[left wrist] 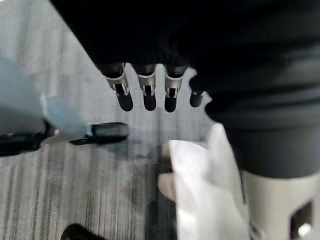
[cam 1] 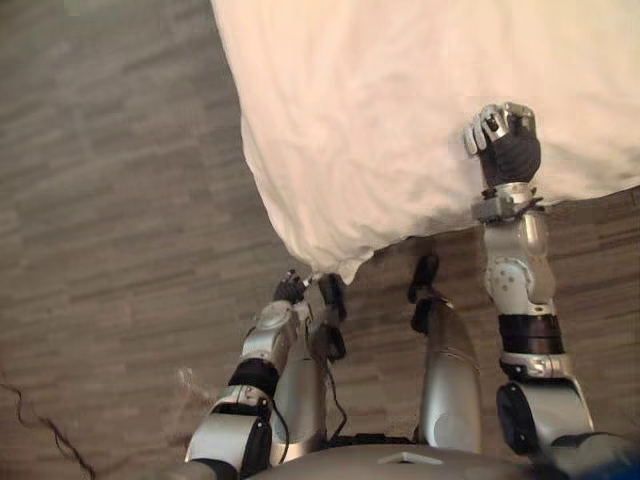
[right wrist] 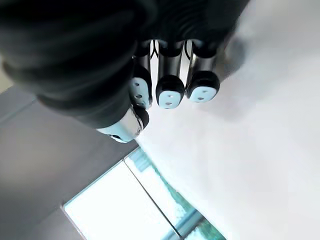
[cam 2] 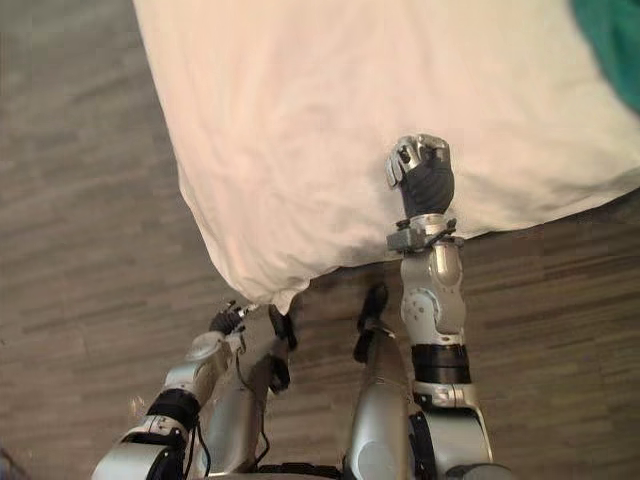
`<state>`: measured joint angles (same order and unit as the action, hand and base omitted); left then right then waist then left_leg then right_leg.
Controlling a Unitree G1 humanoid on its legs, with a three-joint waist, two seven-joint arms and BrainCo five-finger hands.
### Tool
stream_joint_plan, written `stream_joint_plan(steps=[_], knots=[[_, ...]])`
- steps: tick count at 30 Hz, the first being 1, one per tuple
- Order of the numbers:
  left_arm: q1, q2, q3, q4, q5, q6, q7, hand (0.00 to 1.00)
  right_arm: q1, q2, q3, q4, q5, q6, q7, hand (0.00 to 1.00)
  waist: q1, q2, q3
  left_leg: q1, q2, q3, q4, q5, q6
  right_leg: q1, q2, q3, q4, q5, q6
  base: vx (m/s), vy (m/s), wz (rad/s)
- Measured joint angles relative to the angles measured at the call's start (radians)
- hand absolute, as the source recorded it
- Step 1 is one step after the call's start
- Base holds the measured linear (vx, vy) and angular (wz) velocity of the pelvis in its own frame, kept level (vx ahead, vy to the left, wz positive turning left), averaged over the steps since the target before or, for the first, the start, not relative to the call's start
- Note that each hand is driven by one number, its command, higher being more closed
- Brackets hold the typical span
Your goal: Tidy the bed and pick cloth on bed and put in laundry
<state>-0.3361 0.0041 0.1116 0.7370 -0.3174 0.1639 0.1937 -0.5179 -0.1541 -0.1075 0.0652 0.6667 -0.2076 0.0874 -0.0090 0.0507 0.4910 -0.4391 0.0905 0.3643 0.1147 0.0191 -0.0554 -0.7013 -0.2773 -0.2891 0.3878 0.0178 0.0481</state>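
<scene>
A white bed cover (cam 1: 400, 120) spreads over the bed, and its corner (cam 1: 340, 265) hangs down toward the floor. At the bed's far right edge lies a green cloth (cam 2: 612, 40). My right hand (cam 1: 505, 140) is raised over the cover near its front edge. Its fingers (right wrist: 170, 90) are curled into the palm and hold nothing. Low beside the hanging corner is my left hand (cam 1: 290, 290). Its fingers (left wrist: 145, 95) are relaxed and apart from the white fabric (left wrist: 200, 190).
Grey-brown wood plank floor (cam 1: 120, 200) lies to the left of the bed and in front of it. The cover's front edge (cam 2: 560, 215) runs off to the right past my right arm.
</scene>
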Motion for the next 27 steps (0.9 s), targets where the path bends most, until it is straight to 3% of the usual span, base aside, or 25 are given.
stream_joint_plan(steps=[4,8,14,15,18,20,21,26,27], knots=[[-0.031,-0.005,0.091,-0.009,0.004,-0.028,0.034,0.00,-0.011,-0.002,-0.002,0.039,0.011,-0.081,-0.003,1.00,0.000,-0.005,0.011,-0.038,0.021,0.001,0.052,-0.021,0.000,-0.003,0.020,0.003,-0.024,0.016,0.003,0.07,-0.010,-0.01],[-0.084,0.003,0.151,-0.009,0.014,-0.044,0.054,0.00,-0.035,-0.002,-0.051,0.080,0.012,-0.118,0.019,1.00,0.000,-0.022,0.019,-0.073,0.036,0.007,0.082,-0.034,0.003,-0.004,0.049,0.018,-0.076,0.029,-0.019,-0.01,0.004,-0.05],[-0.085,0.023,0.187,-0.007,0.014,-0.046,0.054,0.00,-0.023,0.006,-0.177,0.169,0.013,-0.132,0.029,1.00,-0.017,-0.053,0.027,-0.088,0.059,0.019,0.145,-0.064,0.011,0.020,0.070,0.027,-0.123,0.050,-0.045,-0.01,0.004,-0.14],[-0.082,0.027,0.207,-0.006,0.015,-0.051,0.053,0.00,-0.008,0.015,-0.234,0.257,0.017,-0.131,0.018,1.00,-0.025,-0.064,0.027,-0.088,0.066,0.022,0.158,-0.072,0.011,0.029,0.075,0.026,-0.131,0.052,-0.049,0.00,-0.005,-0.10],[-0.073,0.032,0.255,-0.002,0.015,-0.062,0.053,0.00,0.093,0.017,-0.337,0.499,0.041,-0.087,-0.050,1.00,-0.025,-0.078,0.029,-0.089,0.083,0.040,0.184,-0.096,0.008,0.031,0.088,0.032,-0.145,0.057,-0.053,0.04,-0.009,-0.27],[-0.062,0.037,0.288,0.003,0.015,-0.066,0.053,0.00,0.171,0.024,-0.353,0.551,0.057,-0.066,-0.062,1.00,-0.029,-0.078,0.029,-0.081,0.095,0.052,0.196,-0.108,0.002,0.034,0.095,0.043,-0.145,0.063,-0.045,0.09,-0.010,-0.35],[-0.054,0.042,0.292,0.004,0.016,-0.070,0.053,0.00,0.224,0.025,-0.367,0.554,0.058,-0.059,-0.065,0.00,-0.030,-0.078,0.029,-0.066,0.109,0.063,0.210,-0.121,-0.003,0.045,0.104,0.050,-0.144,0.065,-0.042,0.10,-0.021,-0.37],[-0.028,0.034,0.290,0.030,0.035,-0.093,0.051,0.00,0.302,0.015,-0.398,0.564,0.054,-0.057,-0.040,0.00,-0.032,-0.074,0.027,0.046,0.136,0.066,0.204,-0.142,-0.018,0.153,0.125,0.025,-0.140,0.057,-0.026,0.07,-0.030,-0.13],[-0.016,0.030,0.288,0.033,0.037,-0.094,0.052,0.00,0.309,0.015,-0.393,0.579,0.048,-0.051,0.003,0.00,-0.028,-0.074,0.025,0.072,0.134,0.066,0.191,-0.142,-0.018,0.174,0.125,0.023,-0.134,0.044,-0.029,0.04,-0.043,0.08]])
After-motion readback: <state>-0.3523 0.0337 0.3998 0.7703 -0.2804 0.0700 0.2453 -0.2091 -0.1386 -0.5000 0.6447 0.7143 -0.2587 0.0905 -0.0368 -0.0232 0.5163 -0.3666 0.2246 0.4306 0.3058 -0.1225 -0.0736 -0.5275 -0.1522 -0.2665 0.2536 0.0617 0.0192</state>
